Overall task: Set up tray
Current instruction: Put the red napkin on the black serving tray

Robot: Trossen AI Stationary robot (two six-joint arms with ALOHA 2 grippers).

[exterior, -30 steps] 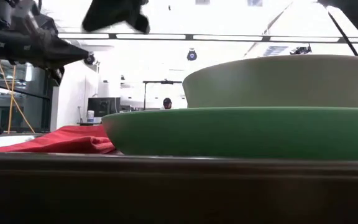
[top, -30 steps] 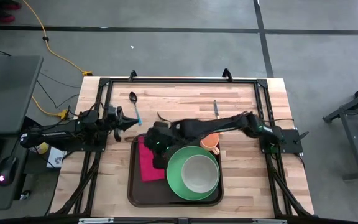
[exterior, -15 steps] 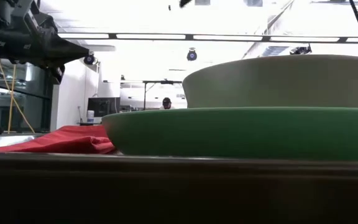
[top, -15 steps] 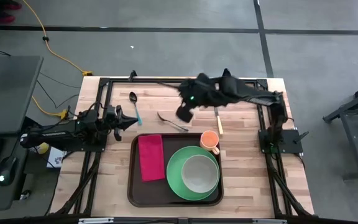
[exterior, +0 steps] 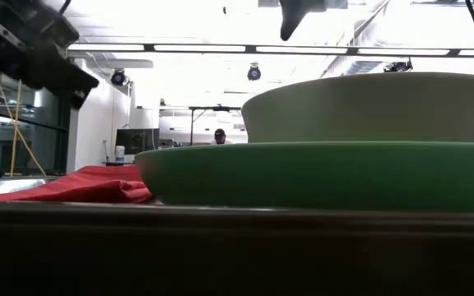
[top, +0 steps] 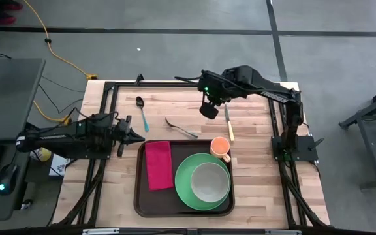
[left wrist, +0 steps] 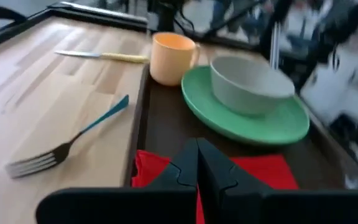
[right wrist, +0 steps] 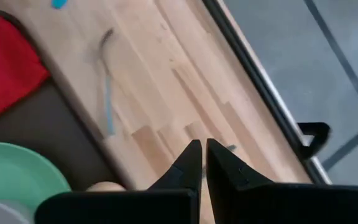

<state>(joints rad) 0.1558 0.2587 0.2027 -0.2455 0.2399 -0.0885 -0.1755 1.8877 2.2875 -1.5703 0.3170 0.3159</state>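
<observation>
On the wooden table [top: 253,189], toward its near edge, the dark brown tray [top: 140,199] is lying flat with its long side running left to right. Inside it, the green plate [top: 187,189] is filling the right part, a pale bowl [top: 209,181] is sitting on the plate, and a red napkin [top: 158,164] is lying along the tray's left side. An orange cup [top: 220,147] is standing at the tray's far right corner, touching the plate's edge. Beyond the tray, on bare wood, a fork [top: 180,127] with a blue handle is lying at an angle, a spoon [top: 141,109] with a blue handle is lying farther left, and a knife [top: 228,123] with a pale handle is lying just beyond the cup. The left gripper [top: 138,136] is hovering just left of the tray's far left corner, pointing at it, fingers [left wrist: 188,168] pressed together and holding nothing. The right gripper [top: 209,111] is hanging above the table's far side, between the fork and the knife, fingers [right wrist: 190,163] nearly touching, empty too. The low view is mostly showing the plate and bowl side-on, the napkin beside them.
</observation>
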